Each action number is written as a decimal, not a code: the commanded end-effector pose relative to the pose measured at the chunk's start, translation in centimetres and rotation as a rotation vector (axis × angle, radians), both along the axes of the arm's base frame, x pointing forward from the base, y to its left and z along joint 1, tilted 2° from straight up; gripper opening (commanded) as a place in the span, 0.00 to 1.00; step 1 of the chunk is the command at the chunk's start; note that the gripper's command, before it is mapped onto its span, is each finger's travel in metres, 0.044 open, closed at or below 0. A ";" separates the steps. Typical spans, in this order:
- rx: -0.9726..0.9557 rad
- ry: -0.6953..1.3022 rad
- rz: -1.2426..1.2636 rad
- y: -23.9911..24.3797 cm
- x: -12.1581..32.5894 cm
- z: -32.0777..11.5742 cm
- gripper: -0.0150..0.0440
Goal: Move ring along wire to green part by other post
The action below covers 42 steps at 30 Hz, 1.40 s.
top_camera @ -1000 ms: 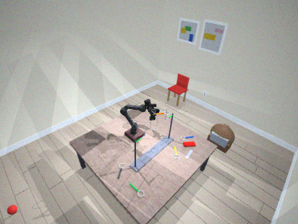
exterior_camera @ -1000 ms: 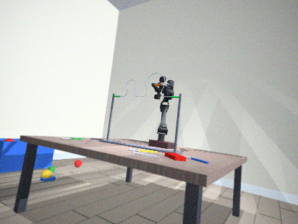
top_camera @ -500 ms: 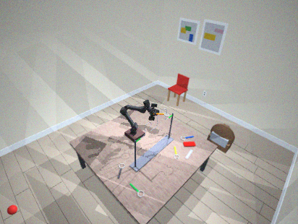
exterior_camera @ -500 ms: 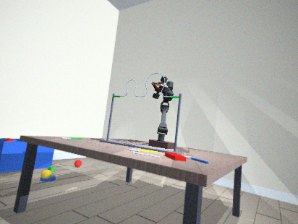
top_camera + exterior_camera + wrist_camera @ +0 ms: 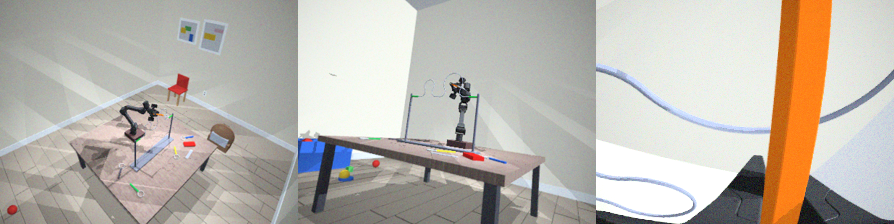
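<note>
My gripper (image 5: 155, 115) (image 5: 456, 87) (image 5: 766, 165) is shut on the orange handle (image 5: 159, 115) (image 5: 453, 85) (image 5: 797, 105) and holds it up at wire height. The pale ring (image 5: 166, 115) (image 5: 462, 87) at the handle's end sits close to the far post (image 5: 171, 126) (image 5: 475, 123), beside that post's green part (image 5: 169, 116) (image 5: 472, 97). The thin grey wire (image 5: 433, 90) (image 5: 706, 124) waves across to the green part (image 5: 139, 139) (image 5: 415, 96) at the other post (image 5: 134, 153) (image 5: 408, 117). In the wrist view the wire passes behind the handle and the ring is out of frame.
The posts stand on a grey base strip (image 5: 153, 152) on the table (image 5: 98, 144) (image 5: 515, 170). Loose ringed tools with green (image 5: 134, 188), grey (image 5: 119, 173), yellow (image 5: 175, 151) and blue (image 5: 189, 137) handles, a red block (image 5: 189, 144) (image 5: 473, 156) and a white bar (image 5: 189, 154) lie around it.
</note>
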<state>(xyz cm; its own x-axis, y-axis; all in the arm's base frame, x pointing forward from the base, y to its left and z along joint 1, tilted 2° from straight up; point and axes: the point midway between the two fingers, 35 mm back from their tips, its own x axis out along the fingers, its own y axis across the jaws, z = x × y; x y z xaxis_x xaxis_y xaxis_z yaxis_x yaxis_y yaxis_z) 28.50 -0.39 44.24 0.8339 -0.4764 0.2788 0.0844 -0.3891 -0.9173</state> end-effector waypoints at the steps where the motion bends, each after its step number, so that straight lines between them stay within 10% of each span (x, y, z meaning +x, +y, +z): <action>1: -0.007 0.001 0.000 -0.2 0.0 -0.4 0.00; 42: 0.759 -0.070 0.086 -0.6 1.1 -13.0 0.00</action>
<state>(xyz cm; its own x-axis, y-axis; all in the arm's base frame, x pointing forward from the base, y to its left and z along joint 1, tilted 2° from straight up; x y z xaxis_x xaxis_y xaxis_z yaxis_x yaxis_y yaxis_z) 29.36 -1.37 32.46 0.8618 -0.5070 -0.0135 0.1519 0.2835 -0.9469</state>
